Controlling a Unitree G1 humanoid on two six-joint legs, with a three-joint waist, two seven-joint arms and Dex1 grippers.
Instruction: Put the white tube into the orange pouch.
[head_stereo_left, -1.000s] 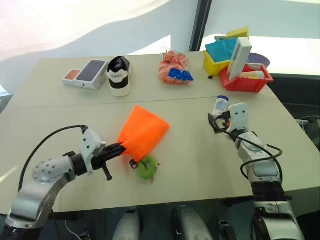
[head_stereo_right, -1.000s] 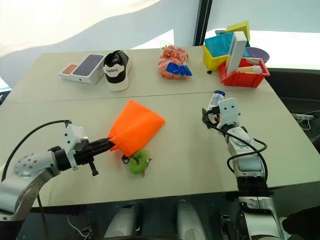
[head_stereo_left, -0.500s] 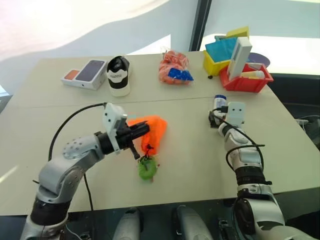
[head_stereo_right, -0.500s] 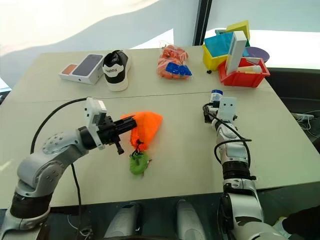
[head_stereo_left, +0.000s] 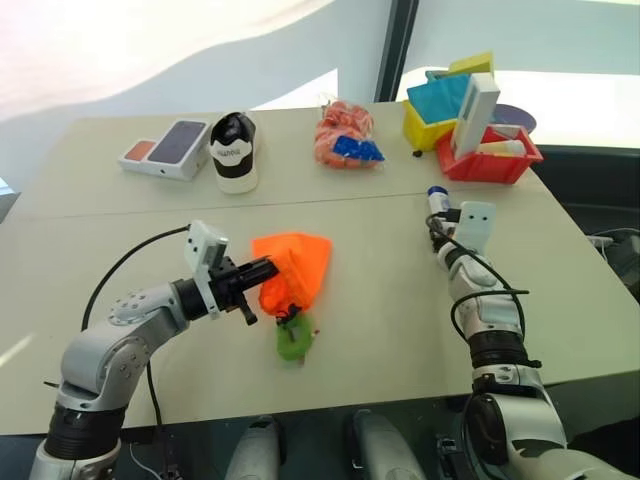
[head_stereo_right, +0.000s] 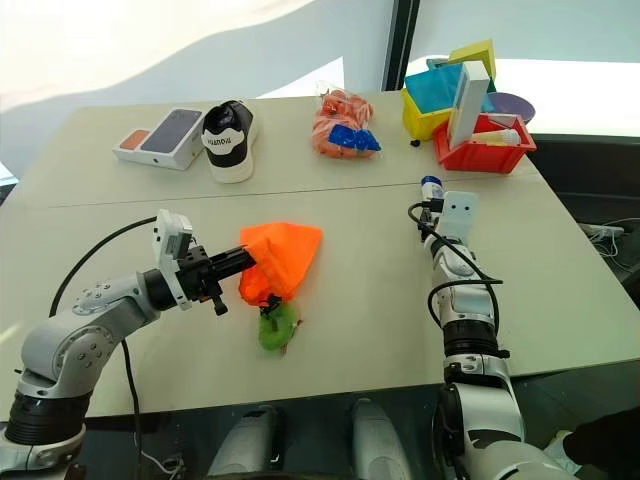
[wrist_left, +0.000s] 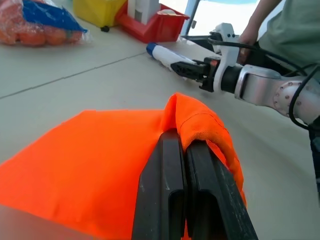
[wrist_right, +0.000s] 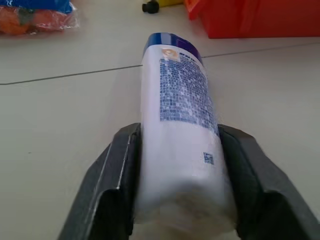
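Your left gripper (wrist_left: 186, 150) is clamped tight on a fold of the orange pouch (head_stereo_left: 292, 268), with fabric bunched over and between its two black fingers (wrist_left: 165, 185). The pouch hangs from that grip near the middle of the tabletop (head_stereo_left: 380, 320), its lower end close to the green fuzzy ring (head_stereo_left: 293, 338) on the cord, which lies on the surface just in front of it.

Your right gripper (wrist_right: 175, 165) has its fingers (wrist_right: 117, 165) pressed against both sides of the white tube (wrist_right: 177, 125), so it is gripping the tube. The tube lies along the gripper, blue cap pointing away from the wrist, low over the tabletop on your right side, well apart from the pouch.

Along the far edge you have a phone box (head_stereo_left: 170, 148), a black and white shoe (head_stereo_left: 234, 152), a clear plastic bag of orange fruit, a yellow bin (head_stereo_left: 432, 115) and a red bin (head_stereo_left: 490, 160) holding a tall white box (head_stereo_left: 474, 115)
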